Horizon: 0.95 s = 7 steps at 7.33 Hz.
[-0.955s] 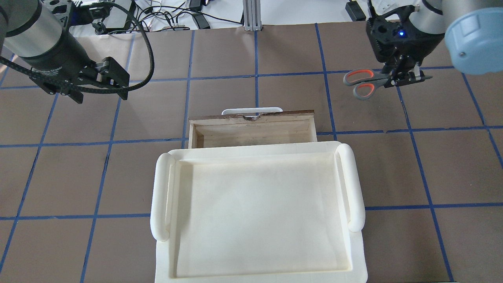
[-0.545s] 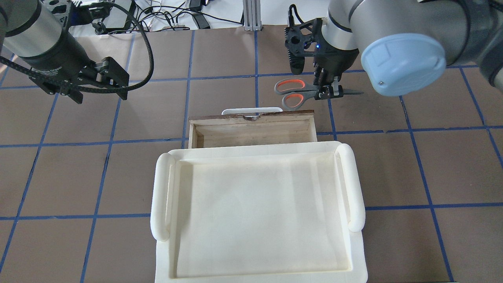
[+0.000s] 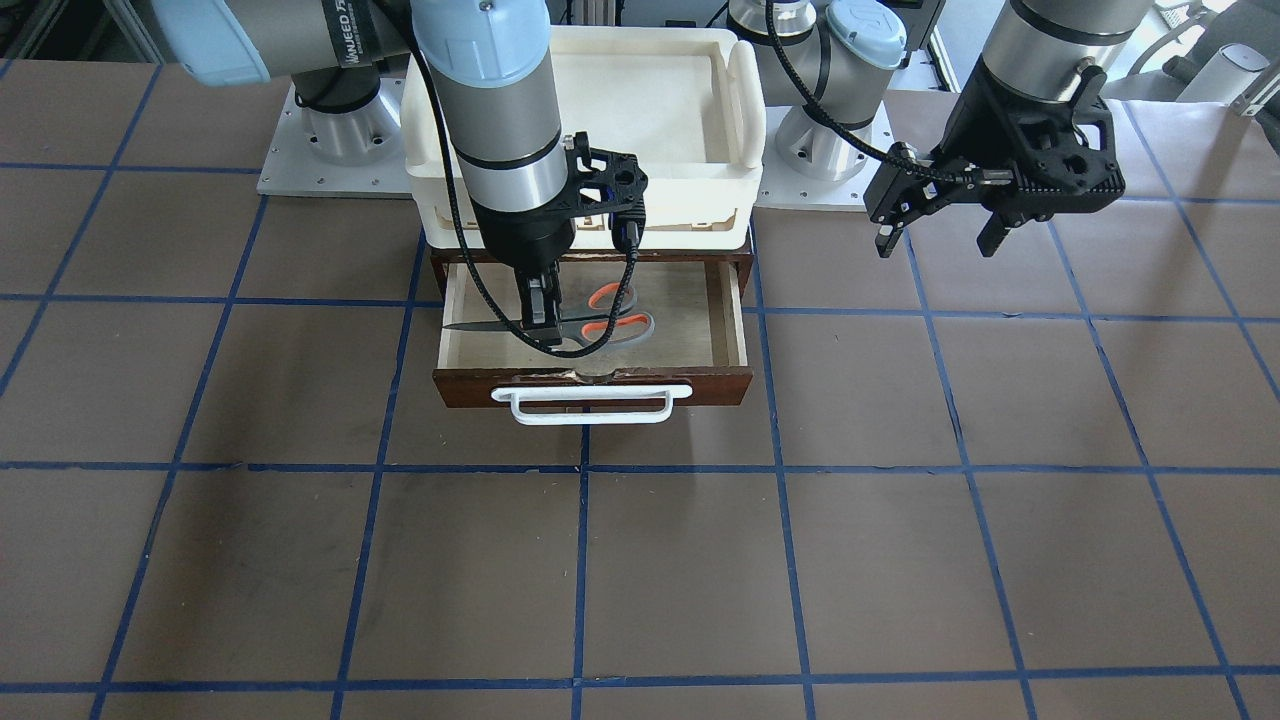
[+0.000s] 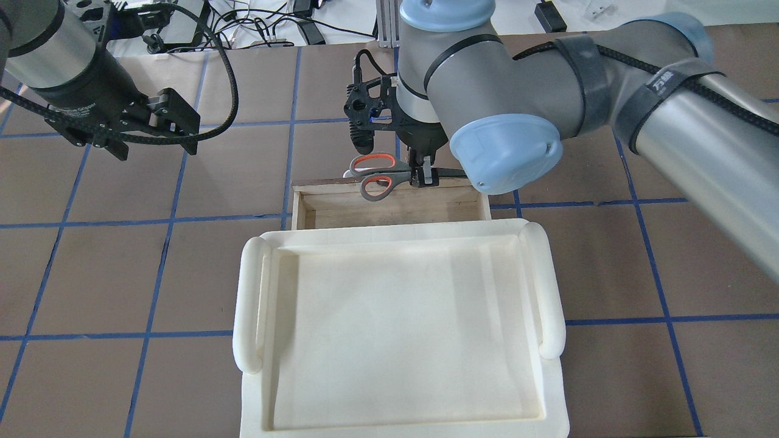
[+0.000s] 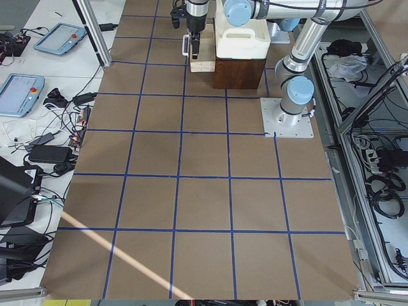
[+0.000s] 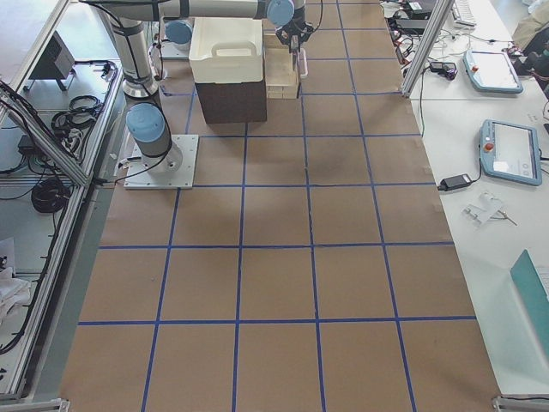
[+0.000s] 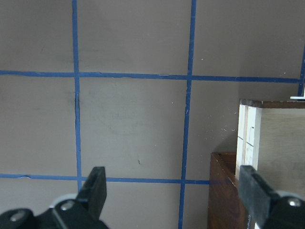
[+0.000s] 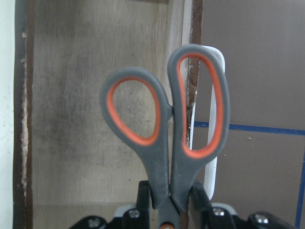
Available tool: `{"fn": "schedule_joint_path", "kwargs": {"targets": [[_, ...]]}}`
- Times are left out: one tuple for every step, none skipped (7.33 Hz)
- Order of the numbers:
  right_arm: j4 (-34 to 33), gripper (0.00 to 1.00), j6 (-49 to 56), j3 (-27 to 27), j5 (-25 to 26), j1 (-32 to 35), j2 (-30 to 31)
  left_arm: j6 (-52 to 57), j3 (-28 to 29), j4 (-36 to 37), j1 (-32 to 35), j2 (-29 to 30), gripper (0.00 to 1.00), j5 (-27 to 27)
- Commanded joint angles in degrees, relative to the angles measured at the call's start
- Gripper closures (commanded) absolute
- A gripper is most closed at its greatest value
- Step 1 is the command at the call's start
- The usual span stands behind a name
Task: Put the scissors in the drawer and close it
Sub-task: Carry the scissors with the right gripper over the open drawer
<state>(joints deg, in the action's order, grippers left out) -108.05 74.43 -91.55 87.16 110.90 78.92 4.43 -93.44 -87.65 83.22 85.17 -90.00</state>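
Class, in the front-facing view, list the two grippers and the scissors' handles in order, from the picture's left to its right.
right gripper, shut on the scissors → the scissors' handles → left gripper, open. The drawer and cream tray span the first two, so they are left out.

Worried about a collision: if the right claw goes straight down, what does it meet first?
Probably the front wall of the drawer: the right claw holds the scissors straddling it, one loop over the white handle. Depth is unclear.

Grey/orange scissors point(image 4: 392, 177) horiz., aloft over front edge of open brown drawer point(image 4: 341, 210)
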Motion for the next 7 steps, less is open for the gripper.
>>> {"fn": "schedule_joint_path", "kwargs": {"targets": [[-1.1, 1.00, -0.7, 0.2, 1.0, 3.2, -2.4, 0.0, 0.0, 0.0, 0.0, 0.0, 0.00, 0.0], [-0.4, 1.00, -0.6, 0.2, 4.6, 4.6, -3.2, 0.0, 0.0, 0.0, 0.0, 0.0, 0.00, -0.1], [-0.2, 1.00, -0.6, 0.2, 4.5, 4.8, -3.5, 0.0, 0.0, 0.0, 0.1, 0.0, 0.00, 0.0], [-0.2, 1.00, -0.7, 0.1, 4.4, 4.8, -4.0, 0.0, 0.0, -0.2, 0.0, 0.0, 0.00, -0.1], [0.0, 1.00, -0.7, 0.1, 4.4, 4.8, -4.3, 0.0, -0.1, -0.2, 0.1, 0.0, 0.00, -0.1], [0.1, 1.00, -0.6, -0.1, 4.5, 4.8, -4.3, 0.0, 0.0, 0.0, 0.1, 0.0, 0.00, -0.2], [-0.1, 0.58, -0.7, -0.2, 4.4, 4.8, -4.7, 0.0, 0.0, -0.1, 0.1, 0.0, 0.00, -0.4]]}}
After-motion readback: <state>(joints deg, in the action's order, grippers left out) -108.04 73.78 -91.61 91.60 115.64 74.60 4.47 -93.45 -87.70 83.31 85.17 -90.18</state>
